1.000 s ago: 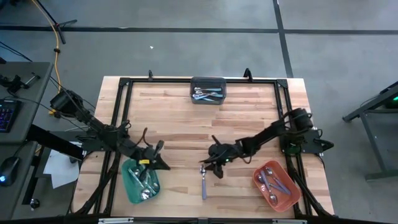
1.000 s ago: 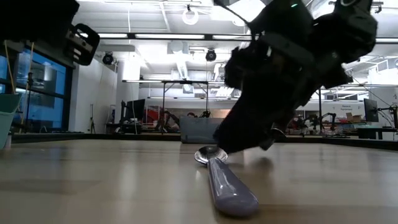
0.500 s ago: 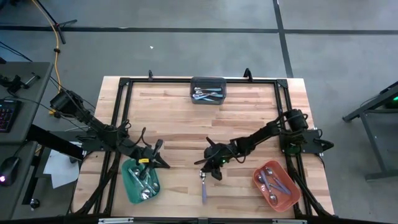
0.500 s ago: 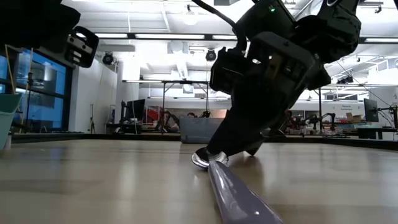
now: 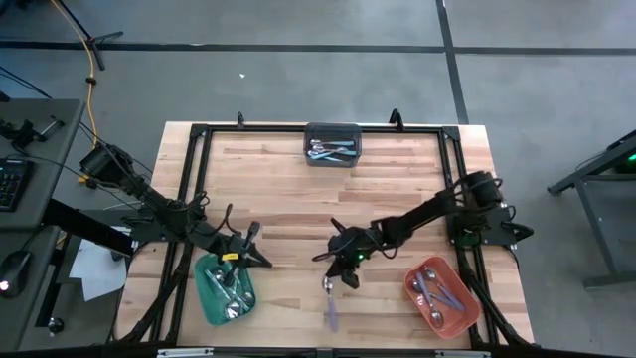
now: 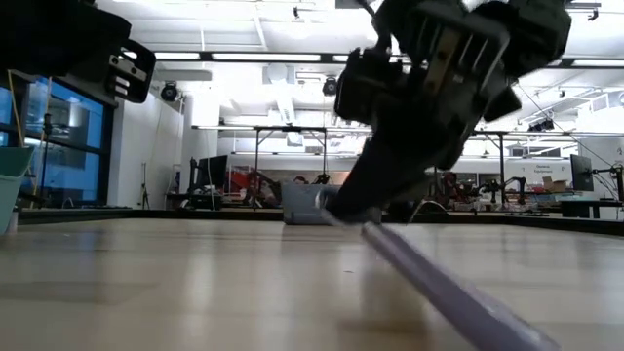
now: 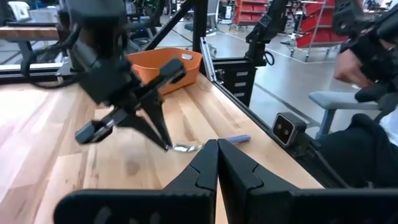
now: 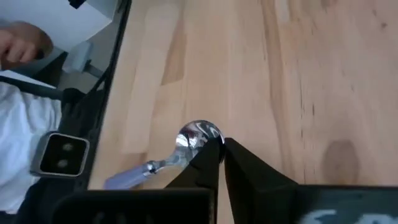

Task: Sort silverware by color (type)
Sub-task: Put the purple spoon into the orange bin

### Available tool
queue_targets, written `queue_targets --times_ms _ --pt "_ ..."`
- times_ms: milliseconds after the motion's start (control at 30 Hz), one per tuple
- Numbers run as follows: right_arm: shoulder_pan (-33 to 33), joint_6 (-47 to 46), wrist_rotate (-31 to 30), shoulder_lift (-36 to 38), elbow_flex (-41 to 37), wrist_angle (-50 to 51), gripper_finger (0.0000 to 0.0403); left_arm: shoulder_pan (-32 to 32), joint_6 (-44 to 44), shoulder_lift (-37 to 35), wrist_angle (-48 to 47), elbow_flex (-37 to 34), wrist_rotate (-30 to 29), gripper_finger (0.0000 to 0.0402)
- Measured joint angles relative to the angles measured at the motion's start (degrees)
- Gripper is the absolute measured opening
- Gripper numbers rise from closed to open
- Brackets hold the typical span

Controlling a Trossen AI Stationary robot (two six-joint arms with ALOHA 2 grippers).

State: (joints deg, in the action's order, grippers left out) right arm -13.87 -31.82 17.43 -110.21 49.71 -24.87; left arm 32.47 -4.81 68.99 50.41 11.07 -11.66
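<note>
Lavender spoon [image 5: 329, 303] pinched by the rim of its bowl, between closed right fingers [image 8: 214, 163]; handle trailing away from the fingertips, slanting down toward the table [image 5: 288, 189], likely tilted mid-lift for the red bin [image 5: 444, 295] just beyond the right gripper [image 5: 342, 270], where similar spoons lie. Left gripper [image 5: 241, 261] parked above the green bin [image 5: 225, 290], fingers [image 7: 205, 171] shut on nothing, waiting. Grey bin [image 5: 332, 144] far off, well apart from both.
</note>
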Motion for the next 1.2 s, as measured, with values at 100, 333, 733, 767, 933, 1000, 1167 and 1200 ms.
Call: queue_targets --times_ms 100,333,733,767,933,1000,1167,1200 --pt "0.00 -0.52 -0.25 3.53 0.02 5.11 0.0002 0.02 0.55 0.00 -0.04 0.00 -1.22 0.0000" --pt "-0.51 -1.25 -0.50 17.59 0.04 21.17 0.0000 0.02 0.56 0.00 -0.08 0.00 -1.45 0.0000" --pt "-7.83 -21.71 -0.34 45.65 0.04 56.56 0.0000 0.00 0.38 0.00 -0.19 0.00 -2.48 0.0000" --pt "-8.89 -24.30 -0.70 47.56 0.04 60.40 0.0000 0.01 0.19 0.00 -0.19 0.00 -2.48 0.0000" --pt "-14.39 -34.77 -2.86 52.29 0.07 82.32 0.0000 0.00 -0.06 0.00 -0.17 0.00 -2.67 0.0000" --pt "-16.63 -36.22 -2.91 52.43 0.06 87.73 0.0000 0.01 -0.06 0.00 -0.17 0.00 -2.67 0.0000" --pt "-20.54 -36.76 -3.19 51.10 0.04 89.25 0.0000 0.00 -0.50 0.00 -0.17 0.00 -3.20 0.0000" --pt "-21.11 -36.73 -3.58 50.46 0.04 89.27 0.0000 0.00 -0.52 0.00 -0.17 0.00 -3.28 0.0000"
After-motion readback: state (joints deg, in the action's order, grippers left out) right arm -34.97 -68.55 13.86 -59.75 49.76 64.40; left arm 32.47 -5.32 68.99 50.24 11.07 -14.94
